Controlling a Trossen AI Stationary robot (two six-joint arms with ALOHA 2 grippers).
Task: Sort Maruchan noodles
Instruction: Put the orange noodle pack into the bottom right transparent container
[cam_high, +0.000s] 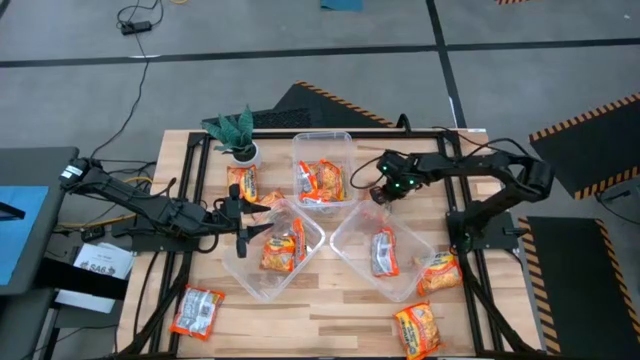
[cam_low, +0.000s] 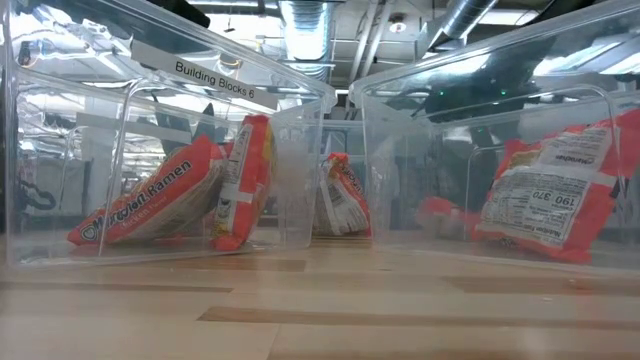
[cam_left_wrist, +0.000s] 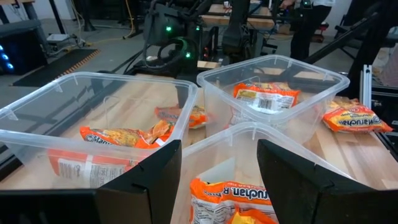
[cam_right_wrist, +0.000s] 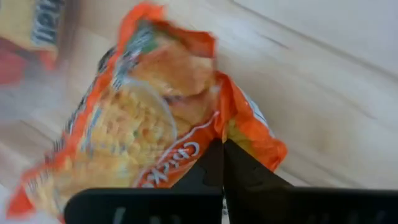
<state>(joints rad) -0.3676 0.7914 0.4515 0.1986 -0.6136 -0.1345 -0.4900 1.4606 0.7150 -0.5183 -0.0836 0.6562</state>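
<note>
Three clear tubs hold Maruchan noodle packets: the far tub (cam_high: 322, 150), the near left tub (cam_high: 250, 275) and the near right tub (cam_high: 350, 240). My right gripper (cam_high: 379, 196) points down between the far and near right tubs. It is shut on an orange packet (cam_right_wrist: 143, 124) that lies on the wood. My left gripper (cam_left_wrist: 217, 180) hovers open at the near left tub's far rim, touching nothing, with a packet (cam_left_wrist: 233, 202) in that tub below it. Loose packets lie by the plant (cam_high: 243, 183), at the near left (cam_high: 197, 310) and at the near right (cam_high: 418, 328), (cam_high: 440, 272). My right gripper pinches the orange packet's side edge (cam_right_wrist: 219, 134) between its two shut fingers (cam_right_wrist: 239, 171). The fingers come steeply from above. The packet lies flat on the table, its printed face up.
A small green potted plant (cam_high: 238, 135) stands at the far left of the table. The three tubs crowd the middle, with narrow gaps between them. Bare wood shows along the near edge (cam_high: 310, 320). In the low view the tub walls (cam_low: 300, 170) fill the sight.
</note>
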